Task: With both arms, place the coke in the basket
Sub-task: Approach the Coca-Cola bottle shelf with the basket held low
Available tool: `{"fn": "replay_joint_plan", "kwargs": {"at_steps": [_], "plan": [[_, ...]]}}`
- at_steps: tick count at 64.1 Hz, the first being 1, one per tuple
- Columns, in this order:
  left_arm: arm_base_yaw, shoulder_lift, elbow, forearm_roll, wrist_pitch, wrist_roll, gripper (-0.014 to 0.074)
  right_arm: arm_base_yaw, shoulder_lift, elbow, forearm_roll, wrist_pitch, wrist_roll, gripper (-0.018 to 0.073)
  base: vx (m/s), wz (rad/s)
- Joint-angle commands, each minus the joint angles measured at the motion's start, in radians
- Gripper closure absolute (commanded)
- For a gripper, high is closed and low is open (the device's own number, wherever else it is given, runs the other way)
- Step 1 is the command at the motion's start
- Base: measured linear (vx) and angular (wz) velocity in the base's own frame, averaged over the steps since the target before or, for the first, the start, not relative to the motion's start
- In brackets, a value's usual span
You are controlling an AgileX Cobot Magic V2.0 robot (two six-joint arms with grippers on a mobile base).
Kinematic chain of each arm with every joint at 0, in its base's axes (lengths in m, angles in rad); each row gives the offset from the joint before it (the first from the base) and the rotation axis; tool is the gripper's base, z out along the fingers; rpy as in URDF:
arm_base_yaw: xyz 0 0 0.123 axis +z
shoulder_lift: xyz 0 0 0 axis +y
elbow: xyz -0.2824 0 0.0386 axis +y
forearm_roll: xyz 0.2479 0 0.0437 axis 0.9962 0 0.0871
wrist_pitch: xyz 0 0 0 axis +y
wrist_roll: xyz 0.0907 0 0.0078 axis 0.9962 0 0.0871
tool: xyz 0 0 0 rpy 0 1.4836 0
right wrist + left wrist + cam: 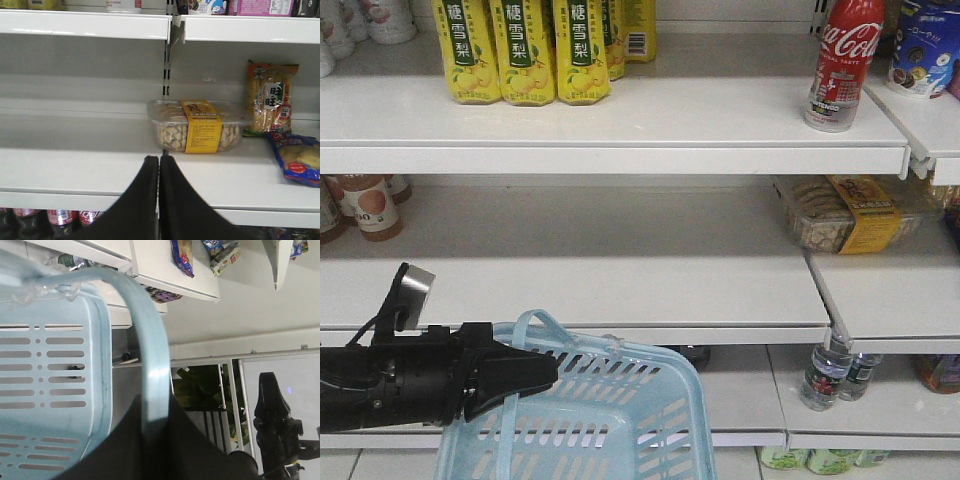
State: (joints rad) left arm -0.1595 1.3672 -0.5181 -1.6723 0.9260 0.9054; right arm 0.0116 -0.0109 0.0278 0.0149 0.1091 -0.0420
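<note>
The coke point(843, 60) stands upright at the right end of the top shelf, red label with white script. The light blue basket point(620, 425) hangs low in front of the shelves. My left gripper point(548, 372) is shut on its handle point(534, 324). In the left wrist view the handle point(150, 355) runs between the two black fingers of the left gripper point(154, 401), with the slotted basket wall point(50, 390) beside it. My right gripper point(159, 159) is shut and empty, level with the middle shelf's edge. The coke's bottom end shows at the top edge of the right wrist view.
Yellow cartons point(525, 50) stand at the top left. A clear biscuit box with a yellow band point(200, 125) lies on the middle shelf straight ahead of the right gripper, with snack bags point(269, 97) to its right. Red-labelled bottles point(60, 217) stand on the shelf below.
</note>
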Motion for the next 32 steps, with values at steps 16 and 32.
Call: {"fn": "replay_joint_plan", "kwargs": {"at_steps": [16,32], "plan": [[-0.002,-0.032,-0.02,-0.09,0.068,0.002,0.0603,0.0,-0.018,0.011,-0.003,-0.068,-0.004,0.0568,0.03,0.11],[-0.002,-0.032,-0.02,-0.09,0.068,0.002,0.0603,0.0,-0.018,0.011,-0.003,-0.068,-0.004,0.0568,0.02,0.05]]}}
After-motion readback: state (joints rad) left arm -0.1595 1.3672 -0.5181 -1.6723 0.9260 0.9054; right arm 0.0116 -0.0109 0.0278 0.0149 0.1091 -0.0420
